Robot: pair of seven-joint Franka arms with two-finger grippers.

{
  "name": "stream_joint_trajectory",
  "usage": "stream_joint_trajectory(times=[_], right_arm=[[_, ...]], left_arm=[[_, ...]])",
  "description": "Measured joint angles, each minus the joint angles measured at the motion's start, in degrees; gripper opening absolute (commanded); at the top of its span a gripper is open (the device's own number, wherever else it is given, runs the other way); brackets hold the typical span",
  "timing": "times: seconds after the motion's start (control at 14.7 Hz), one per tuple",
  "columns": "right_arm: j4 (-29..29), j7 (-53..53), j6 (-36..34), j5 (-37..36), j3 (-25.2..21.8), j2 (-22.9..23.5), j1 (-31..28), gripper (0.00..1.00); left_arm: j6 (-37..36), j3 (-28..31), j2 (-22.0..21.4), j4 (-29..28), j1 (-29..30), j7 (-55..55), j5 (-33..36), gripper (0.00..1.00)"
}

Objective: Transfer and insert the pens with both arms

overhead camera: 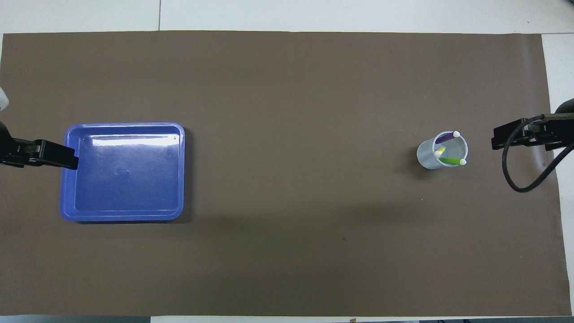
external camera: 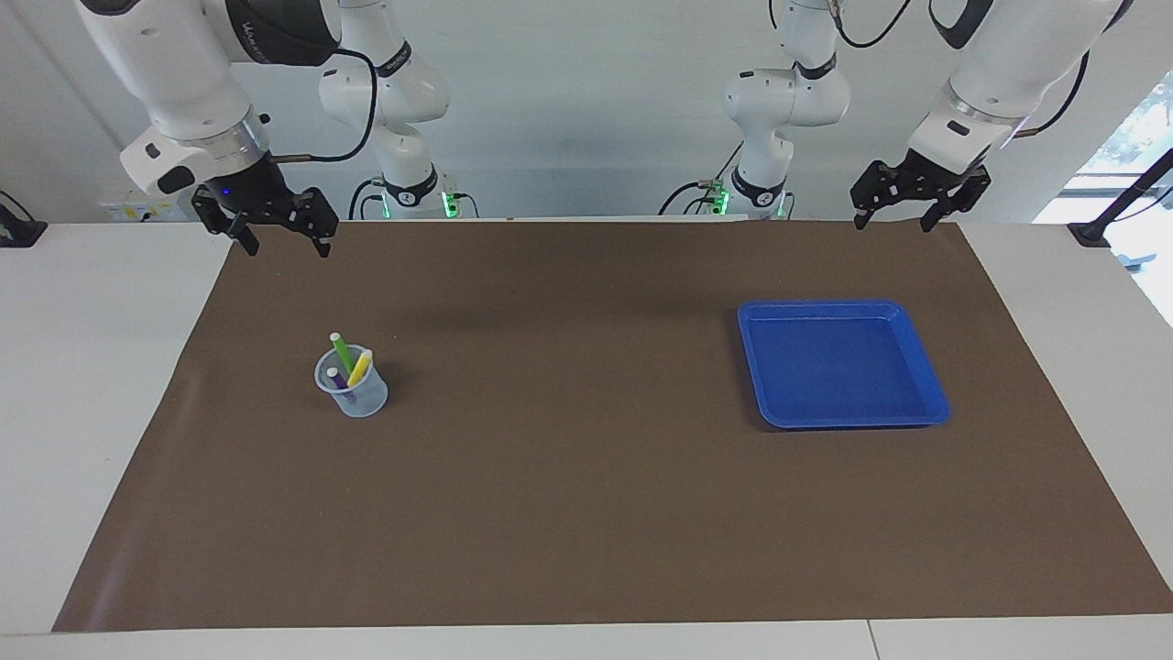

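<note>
Right gripper (external camera: 279,236) hangs spread and empty over the mat, near the cup (external camera: 352,392) of pens (external camera: 346,362) (likely its pickup); left gripper (external camera: 907,211), also spread, waits well apart from the cup

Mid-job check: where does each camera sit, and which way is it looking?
Facing view: high across the table, looking at both arms; the right hand and left hand hang open, raised.
Overhead view: above the robots' end, looking steeply down; only the hands show.
Shared: cup holding three pens, empty blue tray, brown mat, turned half round.
</note>
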Motion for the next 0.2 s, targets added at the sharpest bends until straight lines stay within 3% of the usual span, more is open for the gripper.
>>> stream_joint_trajectory(times=[0.2], right_arm=[[0.0, 0.0, 0.0, 0.0, 0.0, 0.0, 0.0, 1.0]], left_arm=[[0.0, 0.0, -0.2, 0.0, 0.1, 0.0, 0.0, 1.0]])
